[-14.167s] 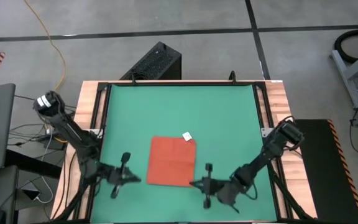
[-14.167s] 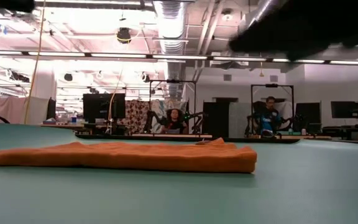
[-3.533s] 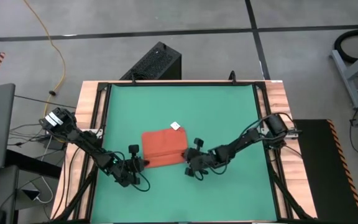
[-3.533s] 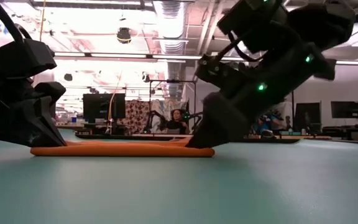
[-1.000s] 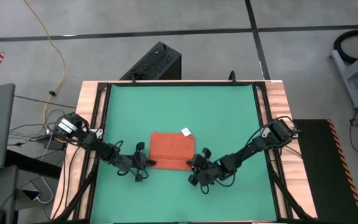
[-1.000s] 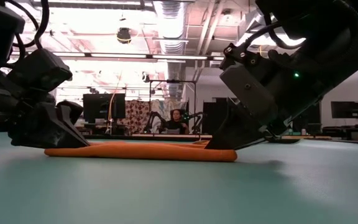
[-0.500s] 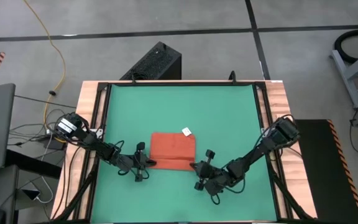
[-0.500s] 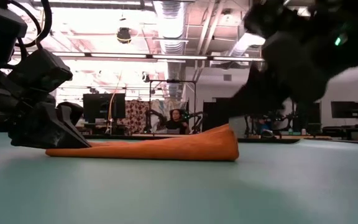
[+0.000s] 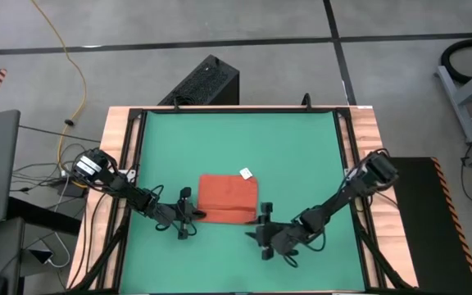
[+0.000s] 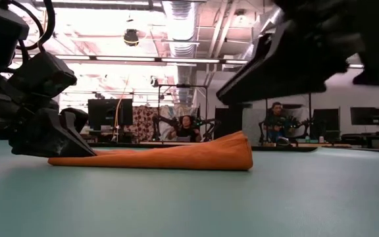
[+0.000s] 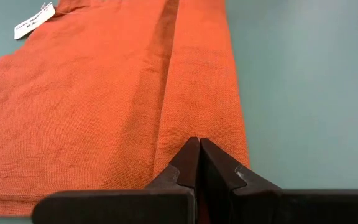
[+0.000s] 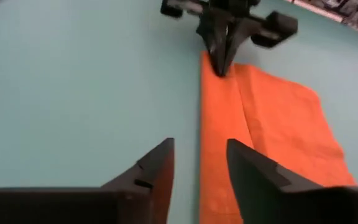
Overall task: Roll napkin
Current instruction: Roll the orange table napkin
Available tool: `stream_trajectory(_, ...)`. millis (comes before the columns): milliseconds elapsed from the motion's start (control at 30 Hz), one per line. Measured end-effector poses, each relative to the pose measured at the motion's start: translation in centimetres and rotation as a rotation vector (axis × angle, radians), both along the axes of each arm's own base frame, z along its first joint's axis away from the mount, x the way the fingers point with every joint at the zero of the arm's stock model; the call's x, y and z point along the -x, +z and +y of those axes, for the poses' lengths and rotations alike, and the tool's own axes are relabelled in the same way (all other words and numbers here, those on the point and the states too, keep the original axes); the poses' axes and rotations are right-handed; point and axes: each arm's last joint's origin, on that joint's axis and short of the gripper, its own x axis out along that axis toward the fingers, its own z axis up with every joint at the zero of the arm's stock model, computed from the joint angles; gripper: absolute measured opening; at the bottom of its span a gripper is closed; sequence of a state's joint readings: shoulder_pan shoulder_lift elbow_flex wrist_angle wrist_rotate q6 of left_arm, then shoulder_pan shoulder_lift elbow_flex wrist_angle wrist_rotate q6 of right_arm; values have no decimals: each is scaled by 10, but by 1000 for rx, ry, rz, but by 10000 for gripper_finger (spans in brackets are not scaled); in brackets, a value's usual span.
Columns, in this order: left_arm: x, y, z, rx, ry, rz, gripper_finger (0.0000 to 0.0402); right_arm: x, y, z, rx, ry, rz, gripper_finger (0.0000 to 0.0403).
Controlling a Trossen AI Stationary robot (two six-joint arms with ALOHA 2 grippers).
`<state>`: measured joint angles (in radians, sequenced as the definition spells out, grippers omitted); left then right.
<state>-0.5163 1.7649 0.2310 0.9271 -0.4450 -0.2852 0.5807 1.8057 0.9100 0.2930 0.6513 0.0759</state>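
Note:
The orange-red napkin (image 9: 228, 195) lies flat on the green table (image 9: 301, 139), its white tag (image 9: 245, 174) at the far right corner. A narrow folded strip (image 9: 224, 216) runs along its near edge, and the strip's right end (image 10: 241, 150) stands humped. My left gripper (image 9: 193, 215) is shut at the strip's left end. My right gripper (image 9: 254, 229) hangs open above the table, just off the napkin's near right corner, and its fingers (image 12: 160, 163) point along the strip toward the left gripper (image 12: 224, 59). My left gripper rests its shut fingertips (image 11: 191, 155) on the left end of the folded strip (image 11: 194, 93), slanting down from the table's left side and pointing along the strip. That end lies flat on the table under the tips (image 10: 84, 153). Whether cloth sits between the fingers, I cannot tell.
Bare green table lies to the near side and on both sides of the napkin. A black box (image 9: 207, 82) stands beyond the far edge. In the room behind, people (image 10: 186, 125) sit at other stations.
My right gripper has let go of the napkin's near right end and opened. It has risen, drawn back toward the near edge and rolled its wrist. The strip's right end, flat a second ago, now stands humped; the left end has stayed down.

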Motion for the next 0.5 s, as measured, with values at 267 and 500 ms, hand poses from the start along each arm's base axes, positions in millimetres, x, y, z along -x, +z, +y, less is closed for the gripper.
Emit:
stream_trajectory(267,0,0,0,10,10,1,0,-12,-15,-20,-8,55,89,253)
stream_trajectory(500,0,-1,2,27,32,9,0,-2,-50,-39,-35,44,101,251)
